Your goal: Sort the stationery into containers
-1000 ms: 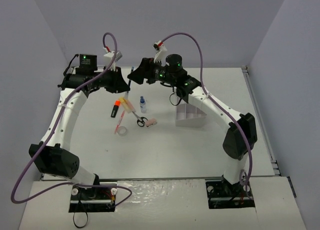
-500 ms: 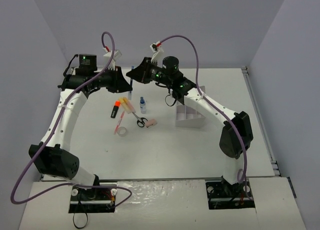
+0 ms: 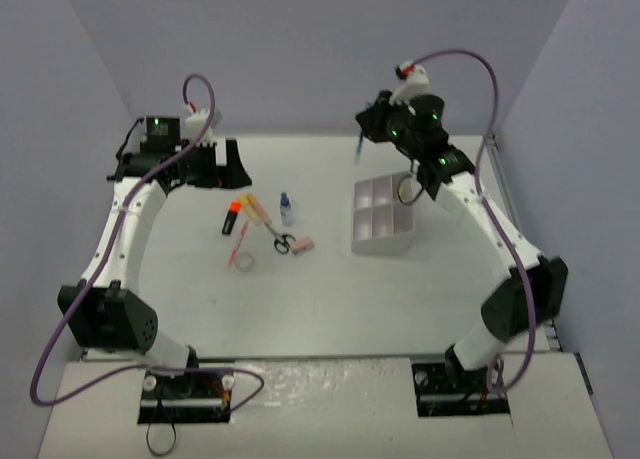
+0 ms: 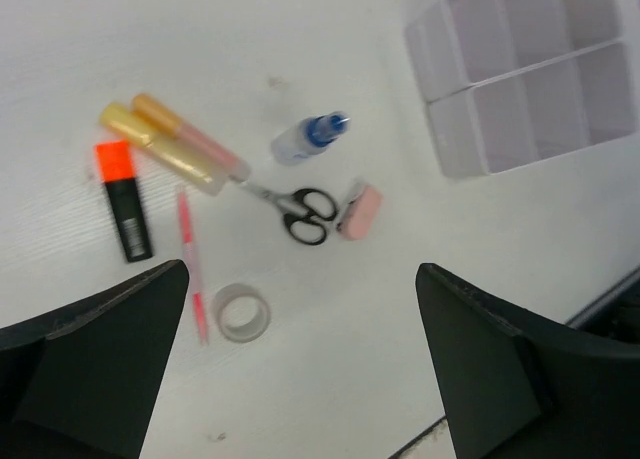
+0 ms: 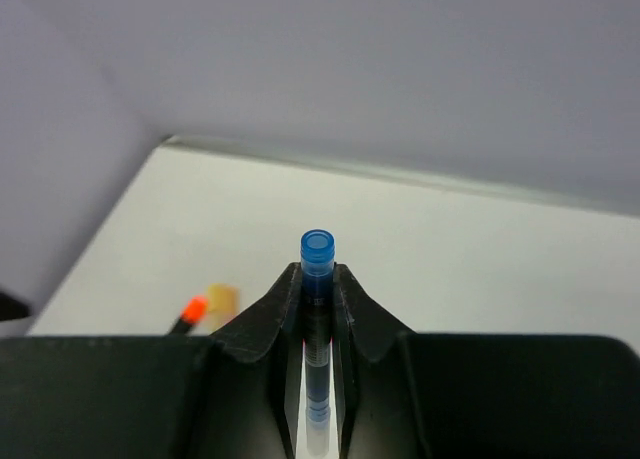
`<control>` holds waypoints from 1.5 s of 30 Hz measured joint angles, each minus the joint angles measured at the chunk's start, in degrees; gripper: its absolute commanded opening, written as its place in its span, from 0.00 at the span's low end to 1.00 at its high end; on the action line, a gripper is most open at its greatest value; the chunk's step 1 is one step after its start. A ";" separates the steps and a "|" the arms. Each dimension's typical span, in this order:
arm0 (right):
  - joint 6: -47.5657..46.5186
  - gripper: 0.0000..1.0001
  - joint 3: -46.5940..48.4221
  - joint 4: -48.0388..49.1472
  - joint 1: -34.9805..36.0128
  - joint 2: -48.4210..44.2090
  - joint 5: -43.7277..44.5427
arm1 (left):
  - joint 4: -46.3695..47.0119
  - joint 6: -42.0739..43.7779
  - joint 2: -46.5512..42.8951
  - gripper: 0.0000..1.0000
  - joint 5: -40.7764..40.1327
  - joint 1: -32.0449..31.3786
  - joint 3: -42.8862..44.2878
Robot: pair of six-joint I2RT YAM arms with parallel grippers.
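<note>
A blue pen (image 5: pixel 318 251) is gripped in the closed right claw (image 5: pixel 318 279), its length lying roughly upright across the fingers; the tray (image 3: pixel 380 245) lies below, slightly nearward, closest to this arm. The left claw (image 3: pixel 222 165) is spread wide, empty.

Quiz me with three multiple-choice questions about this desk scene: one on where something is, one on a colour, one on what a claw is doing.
1. Where is the pink eraser?
A) against the back wall
B) on the table beside the scissors
C) held in a claw

2. What colour is the pen in the right gripper?
A) green
B) red
C) blue

3. How is the left gripper?
A) wide open, empty
B) shut on a bottle
C) shut on tape

Answers: 1 B, it lies by the scissor handles; 2 C, its cap and barrel are blue; 3 A, its fingers stand far apart with nothing between.
</note>
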 measured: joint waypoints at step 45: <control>-11.95 0.72 -21.16 10.88 -12.67 4.11 8.79 | -4.08 14.67 -0.23 0.68 -17.20 0.60 -18.74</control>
